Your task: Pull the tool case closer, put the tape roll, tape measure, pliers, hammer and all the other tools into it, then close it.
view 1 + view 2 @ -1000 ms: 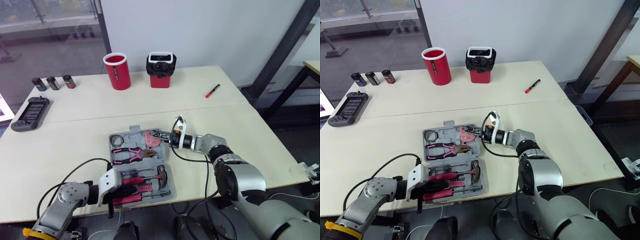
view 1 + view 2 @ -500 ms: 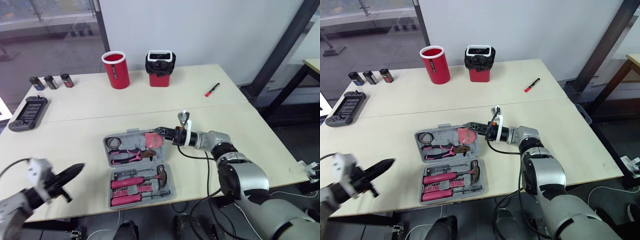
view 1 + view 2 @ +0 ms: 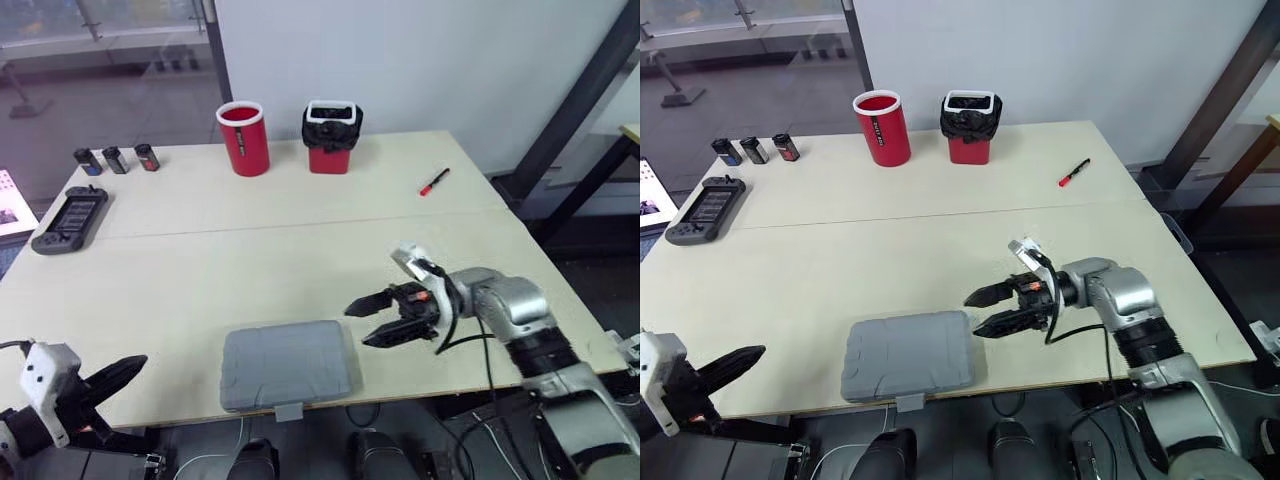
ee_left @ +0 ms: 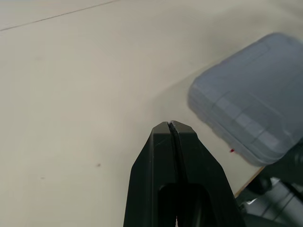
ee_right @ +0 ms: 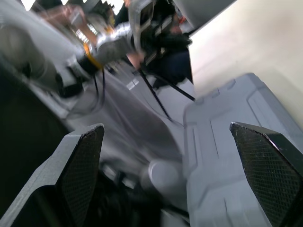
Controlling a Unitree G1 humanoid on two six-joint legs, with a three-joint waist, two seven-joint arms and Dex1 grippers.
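Across the table (image 3: 200, 260) the tool case (image 3: 288, 364) has changed most: 0.5 s ago it lay open with the pink-handled pliers, hammer and other tools showing in its 2 halves; now its grey lid is down and it sits flat at the table's front edge, its latch tab (image 3: 290, 410) poking past the edge. No loose tools lie on the table, so my judgement is that loading and closing are done, or nearly. Whether the latch is fastened cannot be told.

The right gripper (image 3: 357, 327), which was reaching into the case, has pulled back and hovers just beside the case's right side, jaws spread wide and holding nothing. The left gripper (image 4: 170, 124) hangs low over the front left of the table, well apart from the case, fingers pressed together and empty.

Further back stand a red cup (image 3: 245, 138) and a black-lined red bin (image 3: 331, 136); a handheld console (image 3: 68, 219), 3 small canisters (image 3: 117, 159) and a red marker (image 3: 431, 181) lie untouched.
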